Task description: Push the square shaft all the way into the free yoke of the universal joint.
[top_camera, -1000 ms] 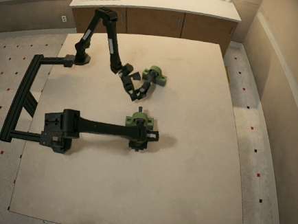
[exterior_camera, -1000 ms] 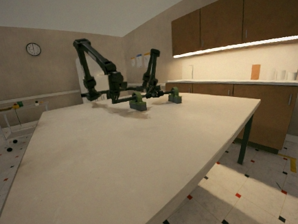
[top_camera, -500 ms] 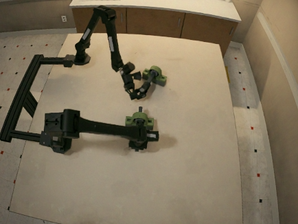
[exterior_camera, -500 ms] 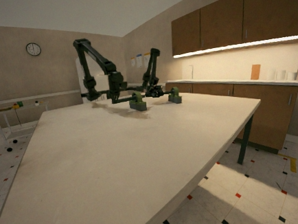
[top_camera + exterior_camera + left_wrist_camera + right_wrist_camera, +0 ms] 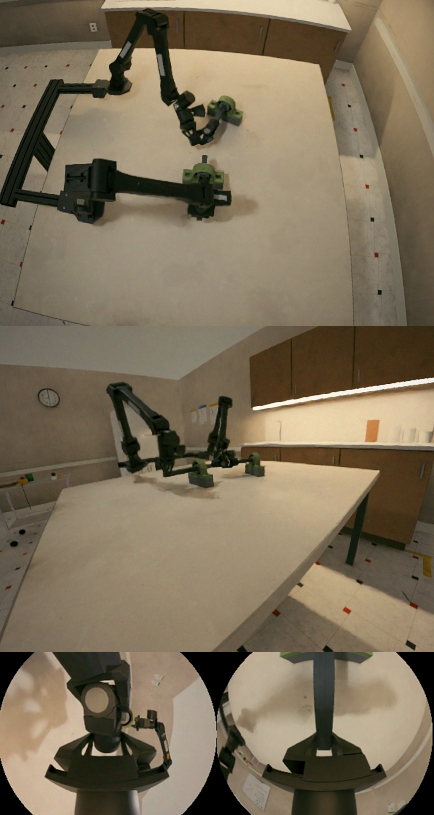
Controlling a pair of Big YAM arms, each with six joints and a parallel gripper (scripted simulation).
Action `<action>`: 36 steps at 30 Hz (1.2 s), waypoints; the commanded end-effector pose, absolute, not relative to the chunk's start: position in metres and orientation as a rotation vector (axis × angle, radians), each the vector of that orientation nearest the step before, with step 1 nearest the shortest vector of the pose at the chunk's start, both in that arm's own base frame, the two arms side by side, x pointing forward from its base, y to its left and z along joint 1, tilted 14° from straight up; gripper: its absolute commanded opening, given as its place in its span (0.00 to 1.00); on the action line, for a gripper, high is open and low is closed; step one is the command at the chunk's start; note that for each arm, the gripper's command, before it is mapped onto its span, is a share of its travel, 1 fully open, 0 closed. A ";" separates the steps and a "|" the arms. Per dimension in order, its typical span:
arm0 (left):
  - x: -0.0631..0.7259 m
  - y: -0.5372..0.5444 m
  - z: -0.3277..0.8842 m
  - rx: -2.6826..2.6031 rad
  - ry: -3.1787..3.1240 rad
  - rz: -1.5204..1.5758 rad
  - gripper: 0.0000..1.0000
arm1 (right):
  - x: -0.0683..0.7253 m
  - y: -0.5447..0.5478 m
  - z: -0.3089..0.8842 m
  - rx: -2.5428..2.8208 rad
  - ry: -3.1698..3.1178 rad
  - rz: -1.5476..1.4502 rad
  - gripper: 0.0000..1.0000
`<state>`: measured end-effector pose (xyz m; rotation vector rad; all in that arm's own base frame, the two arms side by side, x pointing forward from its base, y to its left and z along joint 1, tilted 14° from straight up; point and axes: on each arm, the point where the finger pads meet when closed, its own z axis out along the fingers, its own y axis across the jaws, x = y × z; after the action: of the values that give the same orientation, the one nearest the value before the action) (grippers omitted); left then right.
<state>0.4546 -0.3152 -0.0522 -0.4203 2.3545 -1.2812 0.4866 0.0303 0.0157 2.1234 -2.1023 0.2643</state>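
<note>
The dark universal joint (image 5: 209, 129) angles out from the far green bearing block (image 5: 226, 109). My left gripper (image 5: 194, 134) is shut on its free yoke, which fills the left wrist view (image 5: 102, 703) with its round end facing the camera. My right gripper (image 5: 202, 201) is shut on the shaft's near end (image 5: 325, 752).
Both bearing blocks stand on the beige table top, the near one (image 5: 201, 473) and the far one (image 5: 255, 464). A black frame (image 5: 30, 140) carries the arm bases at the table's left edge. Wooden cabinets (image 5: 225, 30) stand behind the table.
</note>
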 end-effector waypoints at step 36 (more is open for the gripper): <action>0.476 -0.353 -0.049 -0.872 1.969 -1.143 0.47 | 0.494 0.032 0.027 2.140 -2.124 0.303 0.18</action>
<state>0.4724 -0.3378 -0.0553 -0.8274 2.0025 -1.0973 0.4866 0.0303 0.0157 2.1234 -2.1023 0.2643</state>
